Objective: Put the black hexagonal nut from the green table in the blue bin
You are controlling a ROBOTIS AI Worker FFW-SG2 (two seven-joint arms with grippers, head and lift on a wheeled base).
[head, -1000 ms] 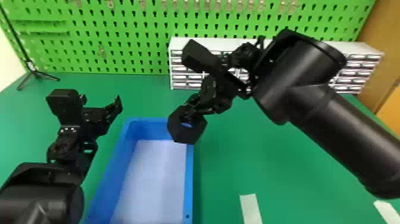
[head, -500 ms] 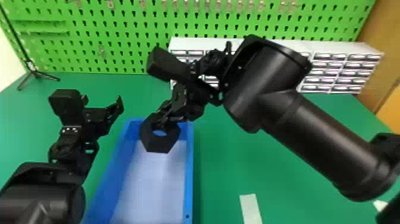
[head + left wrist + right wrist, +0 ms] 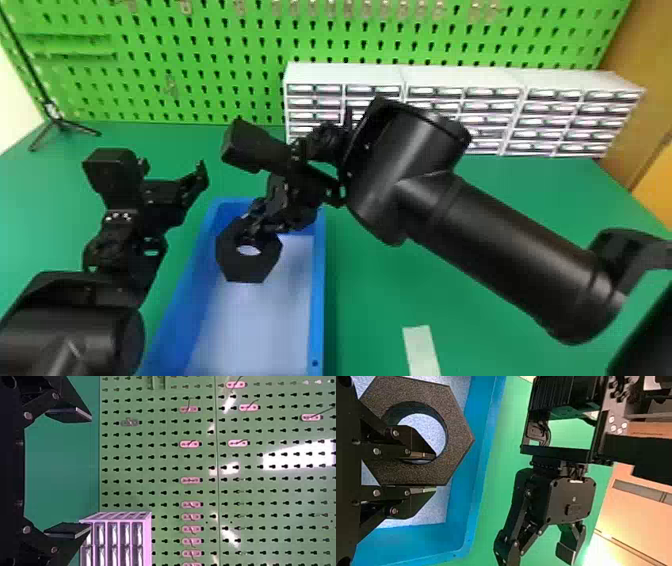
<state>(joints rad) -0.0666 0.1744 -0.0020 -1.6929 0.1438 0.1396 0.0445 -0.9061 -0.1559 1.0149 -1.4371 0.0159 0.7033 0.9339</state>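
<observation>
Left arm [image 3: 75, 335]: parked at the lower left of the head view, forearm near the bottom edge and wrist directed up the frame. The left jaws stand wide apart and empty, probably because one arm suffices for this part.

Blue bin [image 3: 317, 320]: on the green counter [image 3: 380, 285], lower centre of the frame, mouth upward. Its long side runs away from the robot, presumably to leave a generous drop zone between the two arms.

Black hexagonal nut [image 3: 247, 270]: suspended over the far half of the bin, within the outline of its walls. The right jaws are clamped on one side of the ring — one finger through the hole, the other against an outer flat. This grip suits a part that is likely too broad to span, and leaves the rest of the ring free below.

Right arm [image 3: 500, 265]: enters at the right edge, rises toward the centre, then bends at the wrist so that the jaws point down and leftward in the frame.

Next operation, as judged: lower the nut toward the bin floor, then part the jaws. Caution — an off-centre grip may let the nut swing or tip on release.

Background: white drawer cabinets [image 3: 345, 75], upper right; green pegboard [image 3: 210, 45], along the top.
</observation>
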